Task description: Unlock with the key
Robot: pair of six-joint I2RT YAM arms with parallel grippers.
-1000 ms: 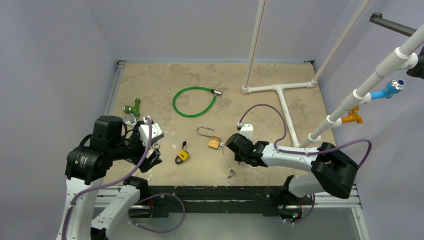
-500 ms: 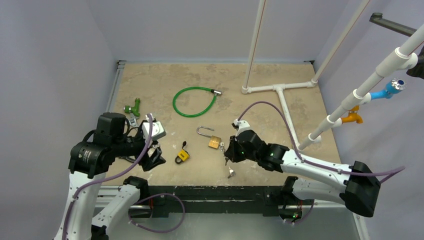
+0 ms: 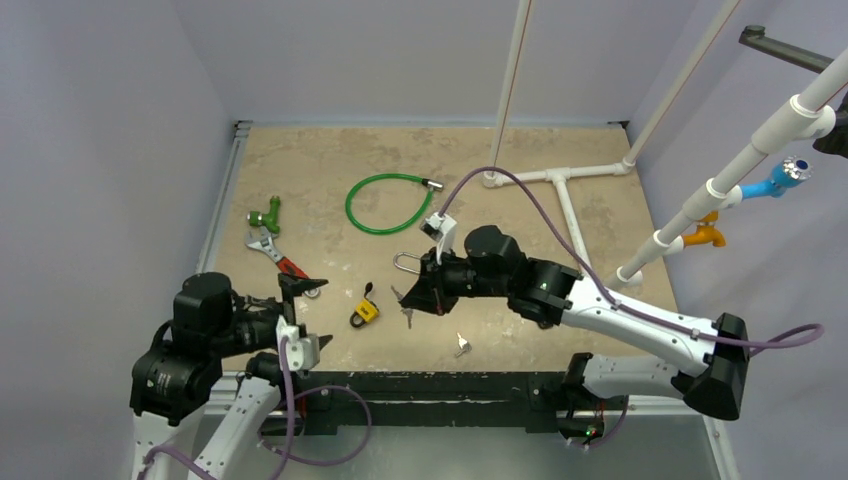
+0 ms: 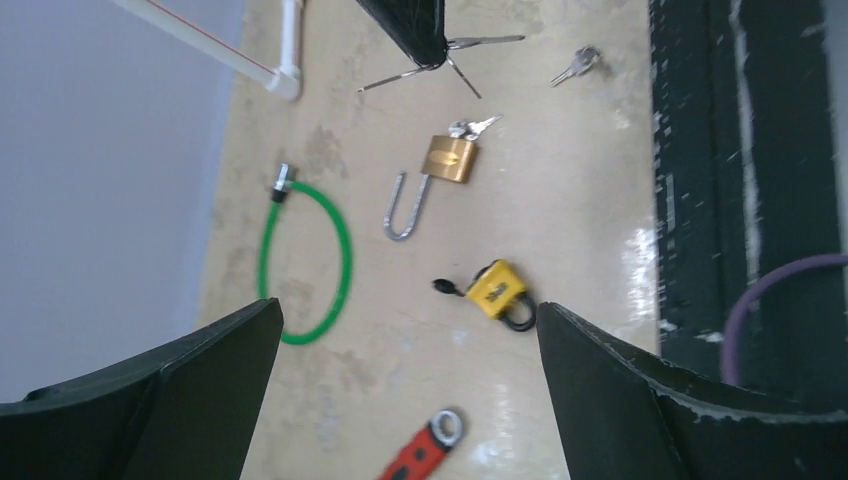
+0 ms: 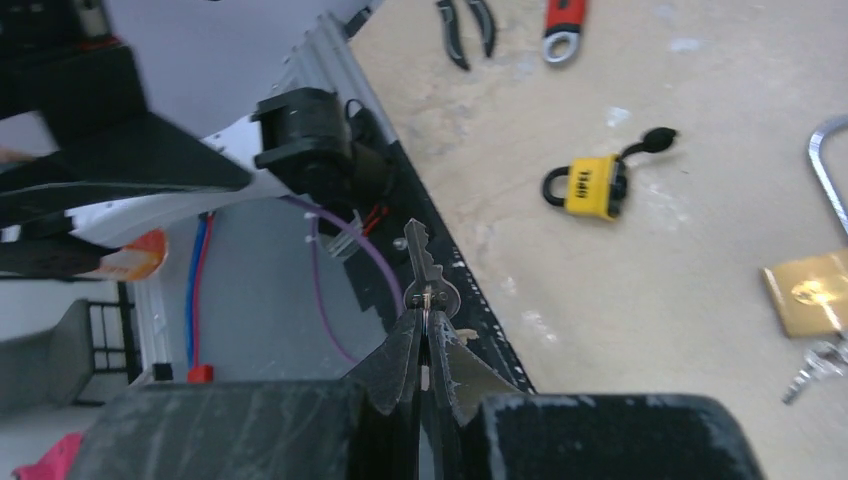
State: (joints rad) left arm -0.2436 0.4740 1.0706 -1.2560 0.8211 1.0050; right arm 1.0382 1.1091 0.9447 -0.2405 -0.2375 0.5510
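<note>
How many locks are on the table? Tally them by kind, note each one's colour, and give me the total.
Padlocks: 2, the brass padlock and the yellow padlock
Cable locks: 1, the green cable lock
Total: 3

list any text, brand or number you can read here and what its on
Nothing here reads clearly.
yellow padlock: short dark lettering on its face, too blurred to read.
brass padlock: a stamped mark on the body, too blurred to read.
key in the right gripper: no lettering that can be made out.
</note>
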